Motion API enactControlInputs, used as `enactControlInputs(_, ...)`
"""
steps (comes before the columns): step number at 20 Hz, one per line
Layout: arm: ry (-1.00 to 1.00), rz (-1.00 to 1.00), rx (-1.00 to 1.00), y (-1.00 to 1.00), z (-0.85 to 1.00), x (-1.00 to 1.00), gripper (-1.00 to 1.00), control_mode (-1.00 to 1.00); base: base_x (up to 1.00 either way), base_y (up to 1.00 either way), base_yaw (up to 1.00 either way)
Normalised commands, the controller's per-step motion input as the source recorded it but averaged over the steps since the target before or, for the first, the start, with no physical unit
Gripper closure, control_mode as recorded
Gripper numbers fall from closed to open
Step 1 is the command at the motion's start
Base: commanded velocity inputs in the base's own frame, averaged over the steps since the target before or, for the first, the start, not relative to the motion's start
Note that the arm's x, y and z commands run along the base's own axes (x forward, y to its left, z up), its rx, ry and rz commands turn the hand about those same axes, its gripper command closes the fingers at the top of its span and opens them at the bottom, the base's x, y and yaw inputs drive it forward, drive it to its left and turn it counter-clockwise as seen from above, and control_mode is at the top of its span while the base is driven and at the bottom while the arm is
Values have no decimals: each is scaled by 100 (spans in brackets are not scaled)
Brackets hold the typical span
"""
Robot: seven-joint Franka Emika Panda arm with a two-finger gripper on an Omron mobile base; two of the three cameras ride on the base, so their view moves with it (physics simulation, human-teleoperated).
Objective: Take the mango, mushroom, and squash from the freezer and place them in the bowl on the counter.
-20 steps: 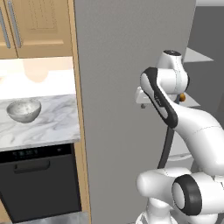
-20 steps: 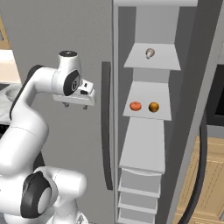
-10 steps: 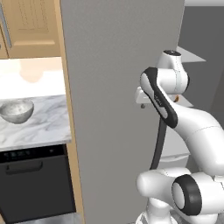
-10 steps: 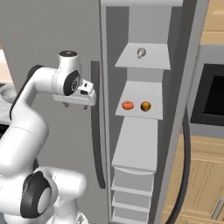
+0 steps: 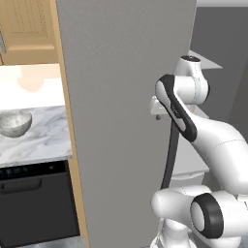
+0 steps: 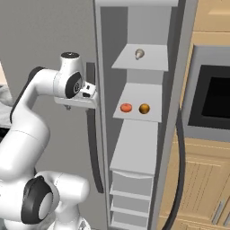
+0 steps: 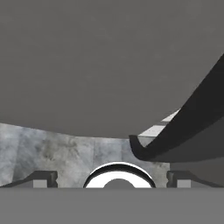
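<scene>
The freezer (image 6: 134, 148) stands with its door (image 5: 121, 121) swung wide. A tan mushroom (image 6: 139, 54) sits on its top shelf. One shelf down lie a red-orange round item (image 6: 126, 108) and an amber one (image 6: 144, 108); I cannot tell which is the mango and which the squash. The mottled bowl (image 5: 14, 123) rests on the marble counter (image 5: 41, 143), left of the door. My gripper (image 6: 77, 106) hangs open and empty beside the dark door handle (image 6: 92, 139). In the hand view the gripper (image 7: 113, 179) holds nothing, with the handle (image 7: 183, 131) curving past on the right.
A black under-counter appliance (image 5: 34, 203) sits below the marble. Light wood cabinets (image 5: 26, 29) hang above it. To the right of the freezer is a dark built-in oven (image 6: 215, 96) over wood drawers (image 6: 202, 184). A closed grey door stands between the freezer shelves and the bowl.
Both base views have slid sideways: the bowl and the freezer shelves drift left in the picture, so the camera moved. The arm keeps its pose with the jaws open.
</scene>
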Motion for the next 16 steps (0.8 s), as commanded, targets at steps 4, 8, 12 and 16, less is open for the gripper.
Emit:
enactControlInputs(4,0,0,0,0,0,0,-100,100,0,-22,-5)
enactControlInputs(8,0,0,0,0,0,0,-100,100,0,-17,-15)
enactControlInputs(12,0,0,0,0,0,0,-100,100,0,-18,-10)
enactControlInputs(16,0,0,0,0,0,0,-100,100,0,-36,-4)
